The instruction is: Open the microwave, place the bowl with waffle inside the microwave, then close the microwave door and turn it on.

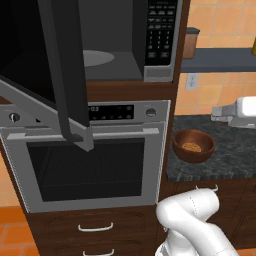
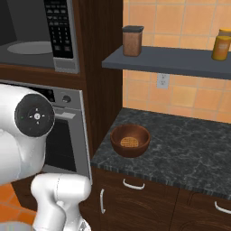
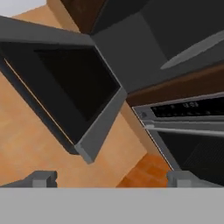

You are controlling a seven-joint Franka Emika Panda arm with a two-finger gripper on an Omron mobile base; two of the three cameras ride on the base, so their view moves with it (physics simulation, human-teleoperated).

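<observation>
The bowl with waffle [image 2: 130, 140] sits on the dark speckled worktop [image 2: 189, 153], near its front edge and just to the right of the tall cabinet column, upright, with the small golden waffle piece lying flat at its bottom. It looks rigid and wooden, probably light, with smooth curved walls that could slip, so my call is to pinch the rim with one finger inside and one outside the wall, and carry it level so the loose waffle does not slide. Up and to the left, the microwave [image 1: 125, 45] stands with its dark cavity exposed and the round turntable plate [image 1: 95, 58] bare, the black keypad panel [image 1: 161, 30] at its right side. The microwave door [image 1: 55, 65] is swung wide open, its black glass and grey frame jutting out toward the camera in the left base view and crossing in front of the silver wall oven [image 1: 90, 155] below. From the hand camera, the fingers [image 3: 41, 179] stand well apart with nothing between them, the gripper [image 3: 111, 179] looking along at the door's lower corner and the oven's control strip. Opening looks done; fetching the bowl is the step in hand. On the shelf [image 2: 171, 61] above the worktop stand a brown jar [image 2: 132, 40] and a yellow jar [image 2: 220, 44], well clear of the bowl.
</observation>
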